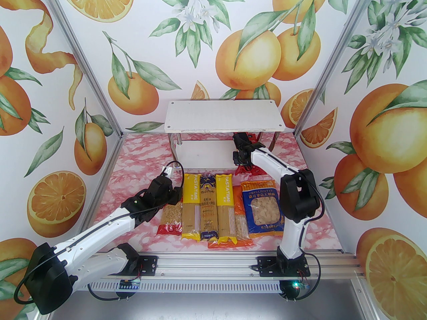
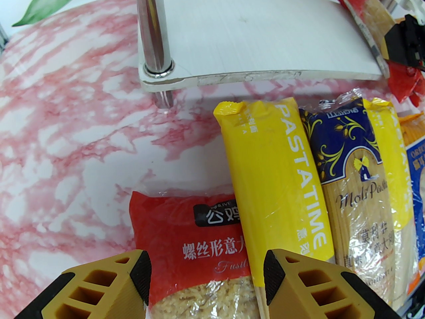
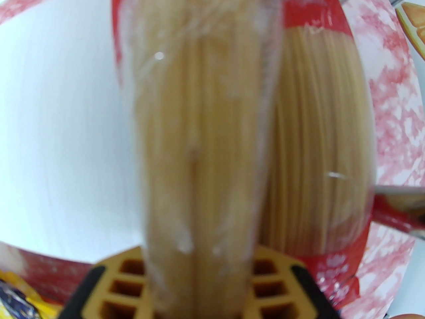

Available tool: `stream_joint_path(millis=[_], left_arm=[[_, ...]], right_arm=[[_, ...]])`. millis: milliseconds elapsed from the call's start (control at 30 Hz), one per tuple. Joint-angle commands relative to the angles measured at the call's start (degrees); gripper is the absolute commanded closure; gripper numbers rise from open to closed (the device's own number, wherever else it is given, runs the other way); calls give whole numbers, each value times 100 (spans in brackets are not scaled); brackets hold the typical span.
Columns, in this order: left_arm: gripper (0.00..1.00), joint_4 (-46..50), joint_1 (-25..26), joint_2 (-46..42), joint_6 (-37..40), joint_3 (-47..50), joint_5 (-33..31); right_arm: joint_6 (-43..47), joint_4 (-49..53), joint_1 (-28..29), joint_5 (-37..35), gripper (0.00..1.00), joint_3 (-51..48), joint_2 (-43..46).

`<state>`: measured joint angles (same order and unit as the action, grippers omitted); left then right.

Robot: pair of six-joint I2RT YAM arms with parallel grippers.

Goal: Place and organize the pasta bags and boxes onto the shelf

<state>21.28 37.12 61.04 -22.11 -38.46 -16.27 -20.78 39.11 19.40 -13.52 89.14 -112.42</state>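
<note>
Right claw (image 3: pixel 199 261) is clenched on a red spaghetti pack (image 3: pixel 199 128), gripping it at the clear window, reached in under the top board (image 1: pixel 223 117) of the shelf (image 1: pixel 180 138) at its right end. The pack runs lengthwise over the lower board (image 3: pixel 49 128); cannot tell if it is resting on the board or lifted. A second red spaghetti pack (image 3: pixel 318 161) lies just beside it on the right, on the same board. Left claw (image 2: pixel 206 271) is released, fingers (image 2: pixel 132 277) wide apart, hovering low over the bench (image 1: pixel 140 165) with a red fusilli bag (image 2: pixel 186 244) under the gap and a yellow spaghetti pack (image 2: pixel 272 178) under the right finger, touching neither as far as visible. The remaining packs lie flat in a row on the bench in front of the shelf. From left: the red fusilli bag, the yellow spaghetti pack overlapping its right edge, a dark blue spaghetti pack (image 1: pixel 208 208), another yellow pack (image 1: pixel 225 208), an orange bag (image 1: pixel 238 225) partly under that one, and a blue bag (image 1: pixel 263 212) at the right, next to the right arm. Top board is bare.
</note>
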Motion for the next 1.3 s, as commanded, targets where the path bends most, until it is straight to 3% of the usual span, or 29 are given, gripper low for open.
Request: stream_joint_path(millis=[0, 633, 900, 1067, 1267], left_arm=[[39, 76, -39, -153, 75, -149, -51], [39, 52, -47, -145, 84, -139, -51], [39, 31, -58, -153, 95, -126, -52], [39, 12, -79, -154, 118, -112, -43], [39, -45, -91, -98, 128, -127, 6]], right_arm=[[-159, -434, -103, -104, 62, 139, -255], [-269, -584, -98, 350, 20, -182, 112], [-394, -957, -96, 744, 16, -597, 885], [-452, -1110, -86, 801, 19, -942, 1319], [-449, -1079, -85, 1070, 50, -1004, 1348]])
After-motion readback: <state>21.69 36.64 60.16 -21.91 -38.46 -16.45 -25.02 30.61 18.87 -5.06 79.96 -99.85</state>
